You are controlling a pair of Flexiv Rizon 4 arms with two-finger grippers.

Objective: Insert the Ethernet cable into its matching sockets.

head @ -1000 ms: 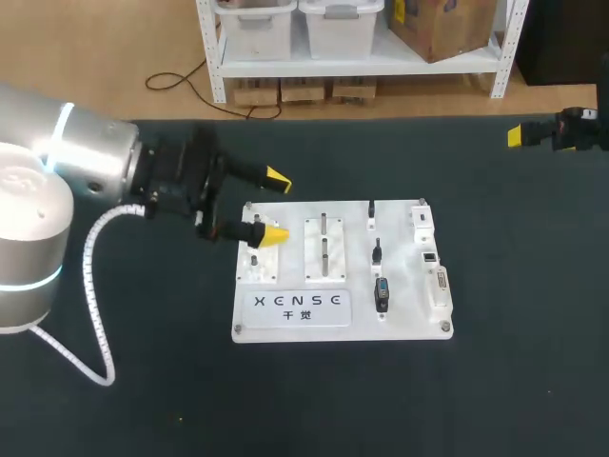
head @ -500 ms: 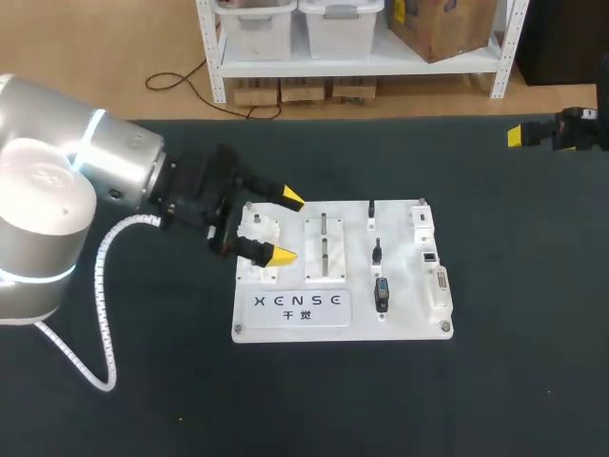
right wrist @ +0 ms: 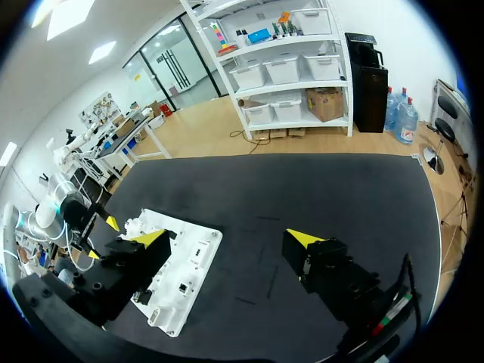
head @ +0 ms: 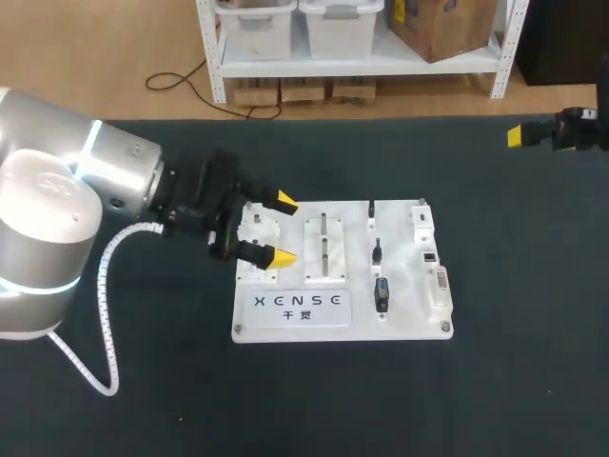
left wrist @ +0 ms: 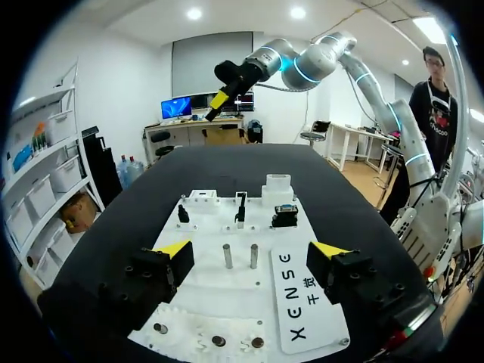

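Note:
The white connector board lies mid-table, with small black plugs and white sockets along its right side. I cannot tell which piece is the Ethernet cable. My left gripper hovers open over the board's left part, holding nothing. In the left wrist view the left gripper straddles two metal pegs without touching them; black plugs and a white socket block stand ahead of it. My right gripper hangs open far off at the back right, and the right gripper sees the board off to its left.
Several metal pegs stand upright on the board's middle block. A lettered plate covers the board's front left. Dark table cloth surrounds the board on all sides. My left arm's white hose loops over the table's left.
My left gripper has moved down over the board's left part. The right arm has kept still.

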